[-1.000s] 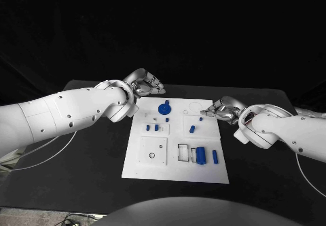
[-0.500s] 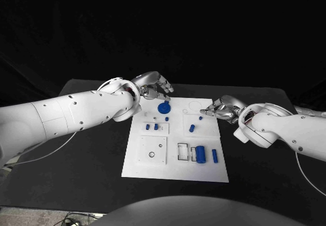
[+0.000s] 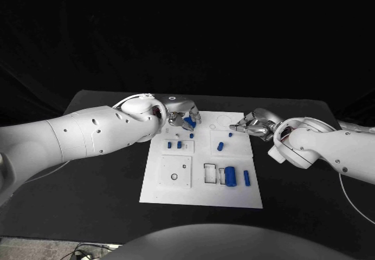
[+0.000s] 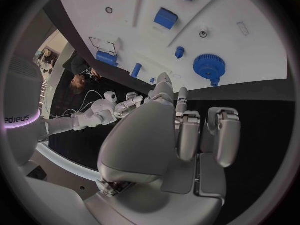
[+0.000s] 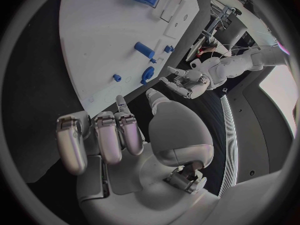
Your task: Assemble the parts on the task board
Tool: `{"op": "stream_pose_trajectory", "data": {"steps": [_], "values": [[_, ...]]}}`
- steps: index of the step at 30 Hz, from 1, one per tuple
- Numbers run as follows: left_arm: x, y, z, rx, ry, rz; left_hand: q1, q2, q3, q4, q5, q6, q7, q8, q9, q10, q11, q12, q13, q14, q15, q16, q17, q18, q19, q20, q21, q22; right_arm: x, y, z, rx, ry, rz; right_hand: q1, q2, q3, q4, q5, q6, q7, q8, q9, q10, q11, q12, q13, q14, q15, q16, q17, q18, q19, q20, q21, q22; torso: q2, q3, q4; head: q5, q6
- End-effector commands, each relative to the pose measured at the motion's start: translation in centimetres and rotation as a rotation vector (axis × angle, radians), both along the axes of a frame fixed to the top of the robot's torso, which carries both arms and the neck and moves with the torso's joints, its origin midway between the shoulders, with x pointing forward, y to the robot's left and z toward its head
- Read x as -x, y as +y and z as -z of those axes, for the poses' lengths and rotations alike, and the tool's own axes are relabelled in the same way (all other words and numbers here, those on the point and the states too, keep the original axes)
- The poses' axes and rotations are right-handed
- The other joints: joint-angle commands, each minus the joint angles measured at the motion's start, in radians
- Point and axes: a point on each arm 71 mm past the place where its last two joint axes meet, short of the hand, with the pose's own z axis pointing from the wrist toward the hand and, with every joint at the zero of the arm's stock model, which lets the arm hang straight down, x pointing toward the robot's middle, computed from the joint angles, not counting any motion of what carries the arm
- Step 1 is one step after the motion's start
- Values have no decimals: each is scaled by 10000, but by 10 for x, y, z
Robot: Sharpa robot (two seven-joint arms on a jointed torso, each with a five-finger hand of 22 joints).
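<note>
1. The left robot hand (image 3: 181, 116) hovers over the far left part of the task board (image 3: 180, 195), above the blue gear (image 4: 209, 65), fingers loosely apart and holding nothing.
2. The right robot hand (image 3: 249, 125) sits at the board's far right edge, fingers curled in, holding nothing.
3. A blue cylinder (image 3: 231, 176) lies near the board's right side on the white surface (image 3: 102, 179).

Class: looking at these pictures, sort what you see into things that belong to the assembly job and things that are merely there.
Belongs to the job:
white task board
blue gear
blue cylinder
small blue pegs
left hand, over the gear
right hand, at the board's edge

Merely there:
black table
</note>
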Motion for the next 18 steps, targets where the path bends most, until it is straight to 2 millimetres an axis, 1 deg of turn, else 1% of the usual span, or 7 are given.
{"op": "stream_pose_trajectory", "data": {"steps": [1, 2, 6, 8, 11, 15, 18], "values": [[4, -4, 5, -764, 4, 550, 160, 8, 72, -1, -58, 64, 49, 15, -65, 12, -145, -62, -99, 1044, -153, 26, 2634, -75, 1052, -53, 24, 2634, 0, 1, 0, -15, -36, -94, 15, 48, -48, 1, 59, 76, -5, 7, 10, 1074, 43, 39, 2633, 1043, 31, 41, 2627, -67, 1047, 81, 45, 2630, 3, 1, 1, -2, -11], [4, -4, 6, -784, 11, 576, 202, 11, 99, 1, -58, 93, 82, 16, -102, 25, -221, -82, -157, 1044, -229, 26, 2634, -75, 1052, -58, 24, 2634, 0, 1, 0, -23, -54, -93, 15, 48, -48, 1, 59, 76, -5, 7, 10, 1074, 43, 39, 2633, 1043, 31, 41, 2627, -67, 1047, 81, 45, 2630, -3, 0, 3, -3, -16], [5, -5, 8, -845, 64, 661, 301, -3, 145, -10, -58, 127, 101, 15, -158, 64, -302, -100, -240, 1044, -307, 26, 2634, -75, 1052, -64, 24, 2634, 0, 1, -1, -94, -203, -90, 16, 48, -49, 0, 59, 82, -7, 11, 12, 1074, 41, 39, 2633, 1043, 30, 41, 2627, -67, 1047, 80, 45, 2630, 3, 4, 4, 12, -12], [6, -5, 9, -876, 95, 710, 326, -15, 153, -10, -59, 134, 110, 14, -177, 60, -325, -113, -269, 1044, -327, 26, 2634, -75, 1052, -65, 24, 2634, 0, 1, -2, -122, -264, -84, 16, 48, -49, 0, 59, 82, -7, 11, 12, 1074, 41, 39, 2633, 1043, 30, 41, 2627, -67, 1047, 80, 45, 2630, -1, 3, 3, -2, -8], [6, -5, 10, -898, 63, 774, 370, -32, 175, -9, -59, 170, 133, 20, -210, 4, -368, -155, -333, 1044, -363, 26, 2634, -75, 1052, -67, 24, 2634, 0, 1, -2, -141, -303, -78, 16, 48, -49, 0, 59, 82, -7, 11, 12, 1074, 41, 39, 2633, 1043, 30, 41, 2627, -67, 1047, 80, 45, 2630, -3, 6, -4, 23, -20], [7, -6, 11, -989, 22, 846, 454, -40, 221, -19, -58, 213, 126, 25, -249, -44, -408, -180, -390, 1044, -397, 26, 2634, -75, 1052, -69, 24, 2634, 0, 1, -3, -173, -377, -50, 16, 48, -49, 0, 59, 82, -7, 11, 12, 1074, 41, 39, 2633, 1043, 30, 41, 2627, -67, 1047, 80, 45, 2630, 3, 1, 9, -30, -34], [7, -6, 12, -1061, -8, 840, 573, -33, 287, -32, -58, 213, 125, 12, -291, -96, -438, -195, -420, 1044, -424, 26, 2634, -75, 1052, -70, 24, 2634, 0, 1, -3, -204, -437, -40, 18, 53, -48, 0, 63, 90, -9, 16, 14, 1074, 39, 39, 2633, 1043, 29, 41, 2627, -67, 1047, 79, 45, 2630, -2, 5, -4, 13, -35]]}}
